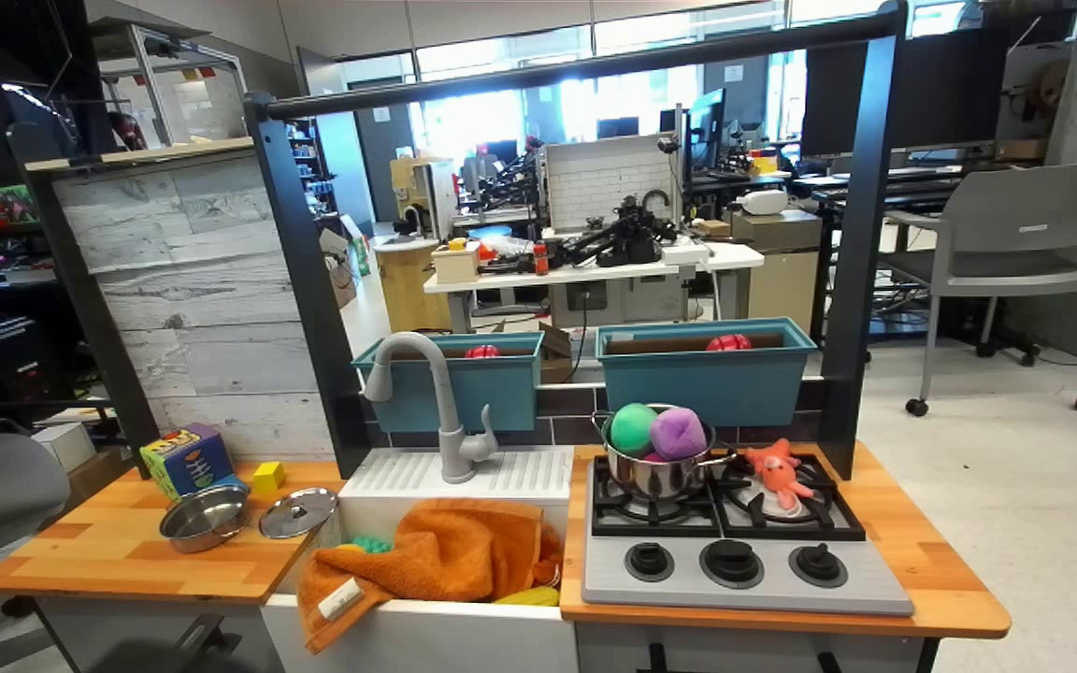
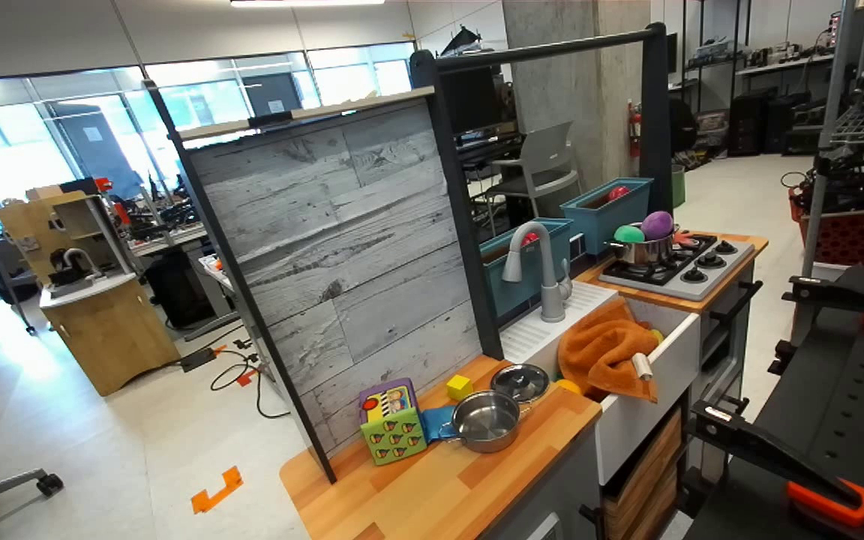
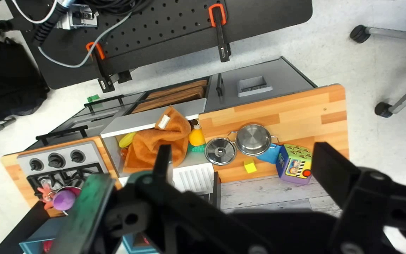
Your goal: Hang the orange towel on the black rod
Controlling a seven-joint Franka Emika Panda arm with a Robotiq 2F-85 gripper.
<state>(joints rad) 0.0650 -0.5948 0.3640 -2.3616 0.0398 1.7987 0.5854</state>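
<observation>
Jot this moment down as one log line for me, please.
gripper: open, empty | orange towel: in white sink, one corner over its front | black rod: bare | hanging: not yet done

The orange towel (image 1: 464,551) covers much of the inside of the sink (image 1: 445,637), so the green thing (image 1: 370,544) and the yellow thing (image 1: 529,596) at its edges show only in part; whether the towel's white tag (image 1: 340,599) bears print is too small to tell. In the pot (image 1: 655,481), something pink (image 1: 654,457) lies mostly buried under the green ball (image 1: 633,430) and purple ball (image 1: 678,435). The walls of the teal planters (image 1: 699,391) hide the undersides of the red things (image 1: 727,343) within. In the wrist view the pincer (image 3: 242,151), its near parts blurred, runs off the bottom edge and blocks most of the faucet (image 1: 448,430). In an exterior view, the lower edge crops the bench (image 2: 432,487).
</observation>
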